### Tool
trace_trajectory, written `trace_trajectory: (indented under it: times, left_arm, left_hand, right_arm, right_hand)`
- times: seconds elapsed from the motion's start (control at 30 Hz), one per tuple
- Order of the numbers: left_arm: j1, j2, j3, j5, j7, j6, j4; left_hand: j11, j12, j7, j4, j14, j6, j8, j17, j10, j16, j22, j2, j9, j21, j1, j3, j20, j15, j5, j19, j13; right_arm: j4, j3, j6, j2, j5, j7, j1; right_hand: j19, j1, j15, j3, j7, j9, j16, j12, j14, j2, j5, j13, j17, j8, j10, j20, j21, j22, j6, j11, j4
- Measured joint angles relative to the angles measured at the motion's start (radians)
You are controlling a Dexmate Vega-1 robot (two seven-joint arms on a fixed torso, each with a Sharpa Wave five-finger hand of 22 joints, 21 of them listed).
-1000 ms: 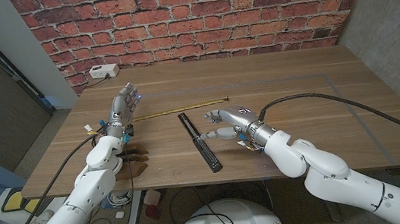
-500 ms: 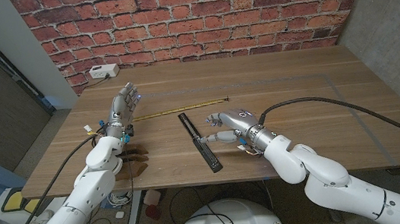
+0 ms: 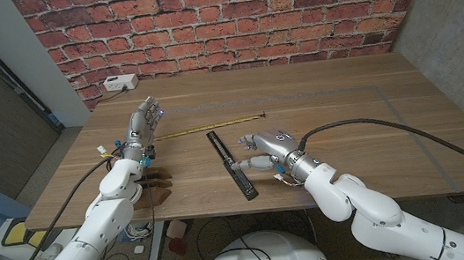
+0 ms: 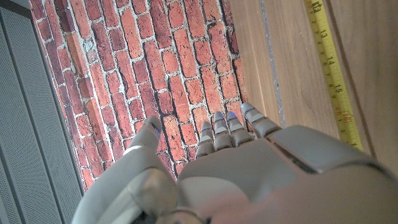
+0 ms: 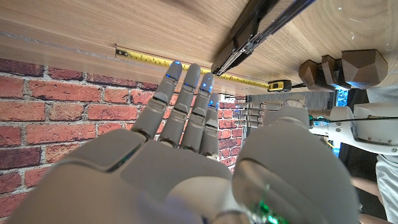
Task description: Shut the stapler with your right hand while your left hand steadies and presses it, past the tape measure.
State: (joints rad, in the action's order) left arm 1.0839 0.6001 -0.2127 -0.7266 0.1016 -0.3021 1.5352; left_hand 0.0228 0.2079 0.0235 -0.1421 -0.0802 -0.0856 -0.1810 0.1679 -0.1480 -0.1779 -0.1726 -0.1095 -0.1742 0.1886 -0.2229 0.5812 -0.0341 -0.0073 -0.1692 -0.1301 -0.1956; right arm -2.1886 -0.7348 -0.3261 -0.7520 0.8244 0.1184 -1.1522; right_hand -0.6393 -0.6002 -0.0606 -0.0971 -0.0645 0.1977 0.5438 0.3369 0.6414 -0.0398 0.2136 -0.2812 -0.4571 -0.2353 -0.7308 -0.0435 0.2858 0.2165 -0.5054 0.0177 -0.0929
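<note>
My left hand (image 3: 143, 123) at ten o'clock and my right hand (image 3: 267, 147) near the centre are both pale silver-grey, with small blue lights at the fingertips (image 5: 176, 65). The stapler (image 3: 232, 163) is black with a silvery metal strip inside. The tape measure (image 3: 210, 125) shows a yellow blade with black markings and some red numbers. The table (image 3: 346, 116) is warm brown wood with straight grain. At twelve o'clock the wall (image 3: 227, 15) is red brick with pale grey mortar. A white box (image 3: 120, 83) sits at eleven o'clock. My arms are white, with black cables.
</note>
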Motion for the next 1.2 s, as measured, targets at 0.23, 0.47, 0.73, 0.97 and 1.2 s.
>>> trace_trajectory:
  times: [0.23,0.47,0.73,0.97,1.2]
  left_arm:
    - [-0.007,-0.006,-0.001,0.000,0.000,0.000,-0.014]
    - [-0.017,-0.010,-0.005,-0.001,-0.012,-0.001,-0.031]
    - [-0.029,-0.015,-0.009,-0.004,-0.024,-0.006,-0.049]
    - [-0.035,-0.017,-0.010,-0.006,-0.029,-0.008,-0.058]
    - [-0.038,-0.018,-0.011,-0.011,-0.034,-0.010,-0.064]
  left_hand:
    - [0.000,0.000,0.000,0.000,0.000,0.000,0.000,0.000,0.000,0.000,0.000,0.003,0.000,0.000,-0.003,0.000,0.000,0.000,0.000,0.000,0.000]
    - [0.004,0.000,0.007,0.000,0.000,-0.005,0.000,0.000,0.004,0.000,0.000,0.004,0.000,0.000,-0.004,0.000,0.000,0.000,0.000,0.000,0.000]
    - [0.004,0.000,0.011,0.000,0.000,-0.004,0.000,0.001,0.004,0.000,0.000,0.004,0.000,0.000,-0.004,0.000,0.000,0.000,0.000,0.000,0.000]
    - [0.004,0.000,0.013,0.006,0.000,-0.005,0.000,0.002,0.004,0.000,0.000,0.004,0.000,0.000,-0.004,-0.006,0.001,0.000,0.000,0.001,0.000]
    - [0.004,0.000,0.015,0.013,0.000,-0.003,0.000,0.002,0.004,0.000,0.000,0.000,0.000,0.000,0.007,-0.012,0.004,0.000,0.000,0.004,0.000]
  right_arm:
    - [0.002,-0.002,-0.018,0.003,0.019,0.007,-0.002]
    - [0.012,-0.018,-0.035,0.025,0.035,0.005,-0.007]
    - [0.013,-0.034,-0.059,0.034,0.059,-0.023,-0.003]
    - [0.013,-0.043,-0.070,0.040,0.072,-0.032,-0.002]
    - [0.014,-0.051,-0.078,0.044,0.083,-0.041,0.001]
  right_hand:
    - [-0.010,0.000,0.000,0.000,0.011,0.000,0.000,0.000,0.000,0.000,-0.008,0.000,0.000,-0.003,0.000,-0.001,0.005,0.000,-0.022,0.000,0.000]
    - [-0.024,0.000,-0.002,-0.003,0.038,0.005,-0.008,0.000,0.009,0.000,-0.008,0.003,0.003,-0.020,0.000,-0.001,0.020,0.006,-0.063,0.000,-0.003]
    - [-0.024,0.000,-0.002,-0.003,0.037,0.005,-0.012,-0.005,0.009,0.000,-0.008,0.003,0.003,-0.019,0.000,-0.001,0.020,0.009,-0.063,0.000,-0.003]
    - [-0.057,0.003,-0.007,-0.003,0.014,0.005,-0.012,0.004,0.061,0.004,-0.016,0.012,0.008,-0.038,-0.063,-0.001,0.052,0.027,-0.130,-0.009,-0.003]
    - [-0.076,0.018,-0.014,-0.012,0.017,0.002,-0.007,0.008,0.094,0.009,-0.016,0.018,0.008,-0.039,-0.091,0.015,0.071,0.037,-0.163,-0.005,0.005]
